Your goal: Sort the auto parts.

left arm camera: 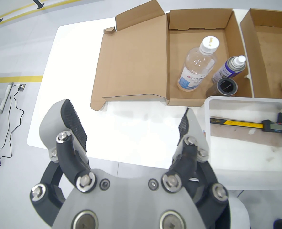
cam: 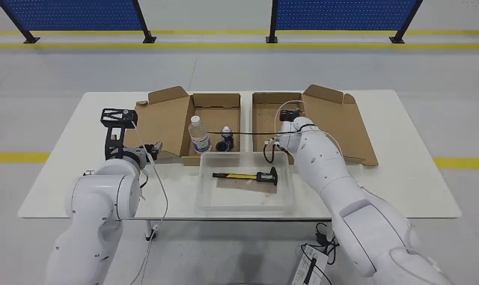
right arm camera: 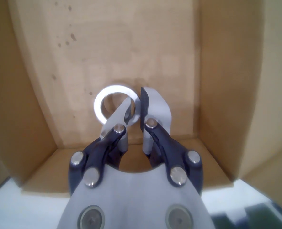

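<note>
**Ring pinched over the right-hand box, left arm parked open**

My right gripper (right arm camera: 136, 97) has its fingers drawn narrow on the metal ring (right arm camera: 98, 106): one finger passes through the hole and the other presses on the outside, so the ring's wall is clamped between them. I think that suits a flat, smooth ring, since a grip across the whole of it would be liable to slip. The ring hangs low over the bare floor of the right cardboard box (right arm camera: 95, 36), near its front wall. I cannot tell whether it touches the cardboard yet. I judge this to be the drop-off step, with only the release left for this part.

My left gripper (left arm camera: 126, 110) is spread wide and holds nothing. It hovers over the white table (left arm camera: 69, 77), well to the left of the clear bin (left arm camera: 206, 110), which should leave it ready for the next pick.

A digital caliper (left arm camera: 246, 123) lies flat in that bin and looks like the next piece to sort. The left cardboard box (left arm camera: 195, 20) holds a clear bottle (left arm camera: 197, 70), a spray can (left arm camera: 229, 69) and a dark cylinder (left arm camera: 226, 88), spread along its near side. Containers seem to go there and metal parts go right.
</note>
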{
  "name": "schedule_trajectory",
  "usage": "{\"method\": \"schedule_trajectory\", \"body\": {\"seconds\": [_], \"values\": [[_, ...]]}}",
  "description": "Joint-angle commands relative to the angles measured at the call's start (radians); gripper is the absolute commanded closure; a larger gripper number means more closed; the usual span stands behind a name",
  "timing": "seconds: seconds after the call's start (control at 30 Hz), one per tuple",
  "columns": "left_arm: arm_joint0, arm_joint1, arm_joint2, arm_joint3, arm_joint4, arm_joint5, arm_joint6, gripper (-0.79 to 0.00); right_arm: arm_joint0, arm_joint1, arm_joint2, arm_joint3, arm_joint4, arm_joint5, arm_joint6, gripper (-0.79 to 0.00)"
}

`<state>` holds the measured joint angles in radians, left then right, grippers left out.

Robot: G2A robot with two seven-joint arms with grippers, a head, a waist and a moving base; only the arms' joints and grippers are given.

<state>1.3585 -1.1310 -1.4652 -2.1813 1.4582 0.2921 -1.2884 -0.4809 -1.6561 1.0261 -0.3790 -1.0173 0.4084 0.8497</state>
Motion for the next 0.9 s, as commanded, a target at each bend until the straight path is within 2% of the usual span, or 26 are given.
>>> {"method": "schedule_trajectory", "body": {"seconds": [0.0, 0.3, 0.33, 0.4, 0.5, 0.87], "values": [[0.0, 0.0, 0.0, 0.0, 0.0, 0.0, 0.0, -0.785, 0.006, -0.004, 0.0, 0.009, 0.006, 0.008, -0.001, 0.0], [0.0, 0.0, 0.0, 0.0, 0.0, 0.0, 0.0, -0.785, 0.028, -0.022, -0.01, 0.049, 0.016, 0.037, -0.011, 0.0], [0.0, 0.0, 0.0, 0.0, 0.0, 0.0, 0.0, -0.785, 0.029, -0.024, -0.011, 0.052, 0.017, 0.037, -0.012, -0.043], [0.0, 0.0, 0.0, 0.0, 0.0, 0.0, 0.0, -0.785, 0.034, -0.027, -0.014, 0.061, 0.018, 0.035, -0.012, -0.188], [0.0, 0.0, 0.0, 0.0, 0.0, 0.0, 0.0, -0.785, 0.041, -0.032, -0.017, 0.072, 0.02, 0.029, -0.014, -0.32], [0.0, 0.0, 0.0, 0.0, 0.0, 0.0, 0.0, -0.785, 0.069, -0.04, -0.024, 0.079, 0.013, 0.011, -0.024, -0.428]]}}
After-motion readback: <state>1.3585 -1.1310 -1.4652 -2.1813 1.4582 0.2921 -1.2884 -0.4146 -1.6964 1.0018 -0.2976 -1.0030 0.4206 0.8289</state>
